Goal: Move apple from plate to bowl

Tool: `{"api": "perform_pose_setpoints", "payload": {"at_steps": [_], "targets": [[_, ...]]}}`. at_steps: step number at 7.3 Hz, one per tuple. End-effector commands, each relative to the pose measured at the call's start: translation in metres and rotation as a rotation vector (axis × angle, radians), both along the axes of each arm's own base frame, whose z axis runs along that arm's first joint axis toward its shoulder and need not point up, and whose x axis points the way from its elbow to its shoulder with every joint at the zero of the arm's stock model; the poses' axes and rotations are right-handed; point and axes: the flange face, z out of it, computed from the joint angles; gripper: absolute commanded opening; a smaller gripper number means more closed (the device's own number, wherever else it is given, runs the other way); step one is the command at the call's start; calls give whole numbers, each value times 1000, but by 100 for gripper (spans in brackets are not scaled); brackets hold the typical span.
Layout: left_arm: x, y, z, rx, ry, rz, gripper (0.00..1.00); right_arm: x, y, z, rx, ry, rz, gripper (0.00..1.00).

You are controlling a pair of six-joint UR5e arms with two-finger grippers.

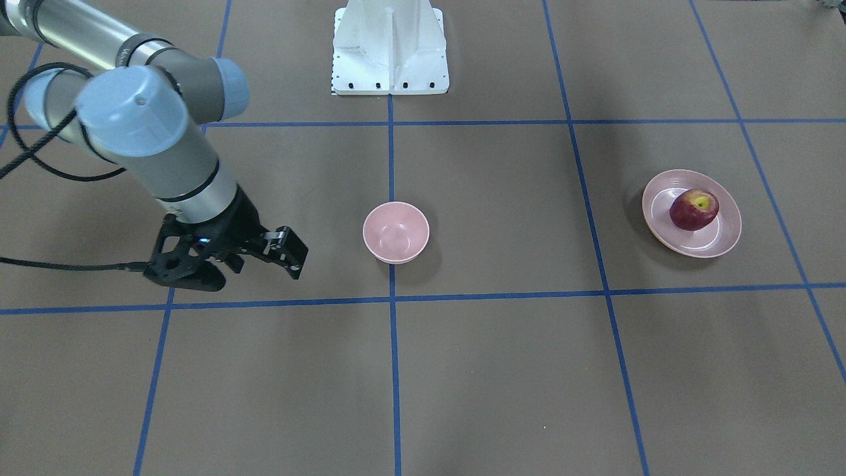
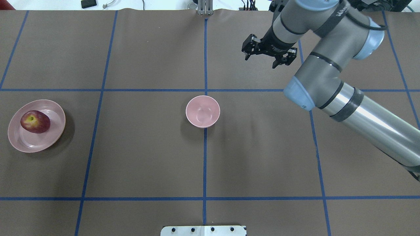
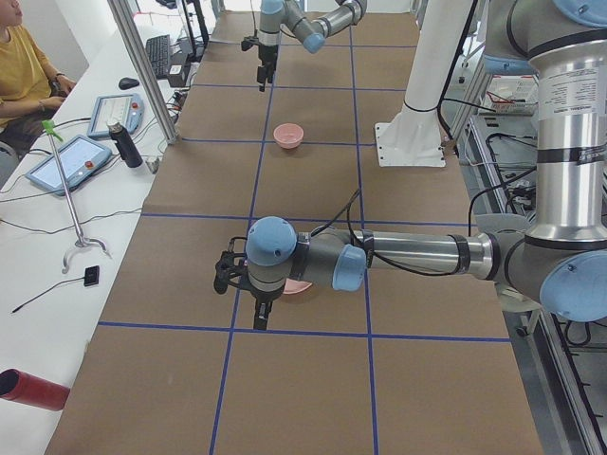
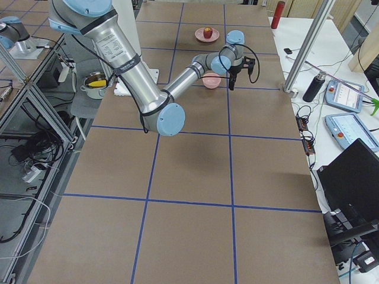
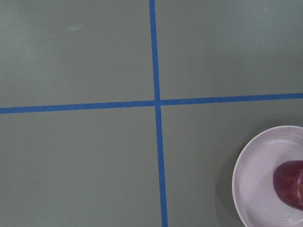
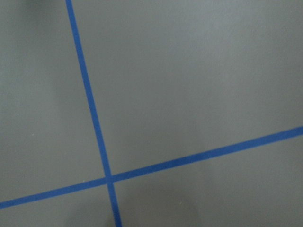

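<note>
The dark red apple point(image 2: 35, 121) lies on the wide pink plate point(image 2: 23, 144) at the table's left end; both also show at the lower right of the left wrist view, apple point(image 5: 289, 183) and plate point(image 5: 255, 189). The small pink bowl point(image 2: 202, 111) stands empty at the table's middle. My right gripper point(image 2: 265, 54) is open and empty, hanging over bare table beyond and to the right of the bowl. My left gripper point(image 3: 239, 289) shows only in the exterior left view, beside the plate point(image 3: 300, 286). I cannot tell whether it is open or shut.
The table is brown with blue tape grid lines. The white robot base point(image 1: 390, 49) stands at the robot's edge. A person point(image 3: 24, 76), tablets and a bottle point(image 3: 126, 144) are on a side bench beyond the table's far edge.
</note>
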Motion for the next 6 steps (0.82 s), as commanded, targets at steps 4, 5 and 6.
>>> {"api": "perform_pose_setpoints", "payload": {"at_steps": [4,5,6], "targets": [[64,-16,-42,120,28,40,98,278,-9,242,252,164,-252,100],[89,-15,-44,98,45,49,98,333,10,281,276,201,-291,100],[109,-15,-44,48,50,45,98,379,34,319,310,227,-345,100]]}}
